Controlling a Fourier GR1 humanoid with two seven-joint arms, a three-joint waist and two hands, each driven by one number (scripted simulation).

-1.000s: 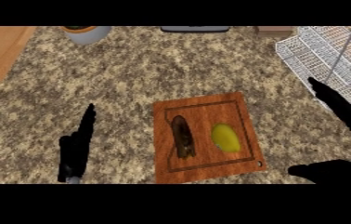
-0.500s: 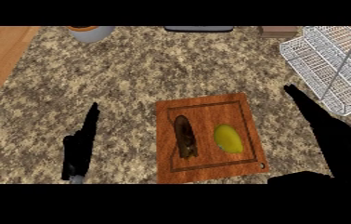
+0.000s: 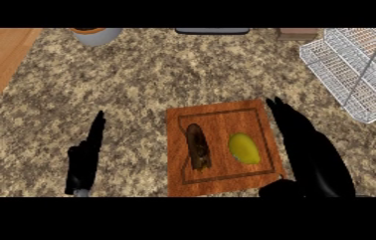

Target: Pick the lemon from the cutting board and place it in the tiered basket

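A yellow lemon [image 3: 243,148] lies on the right half of a brown wooden cutting board [image 3: 220,117] in the head view. To its left on the board lies a dark brown oblong item [image 3: 197,146]. My right hand [image 3: 308,152] stands open just right of the board, fingers straight and pointing away, a little apart from the lemon; its thumb shows near the board's near right corner. My left hand [image 3: 84,157] rests open on the counter to the left of the board. The white wire tiered basket [image 3: 343,67] sits at the far right.
A grey bowl with an orange rim [image 3: 96,34] stands at the back left. A dark flat object [image 3: 211,31] and a brown block [image 3: 297,33] lie along the back edge. A wooden surface [image 3: 15,50] borders the speckled counter at the left.
My right hand has moved left and toward the board, now alongside its right edge near the lemon. The view has shifted slightly. The left hand, lemon and board stay put.
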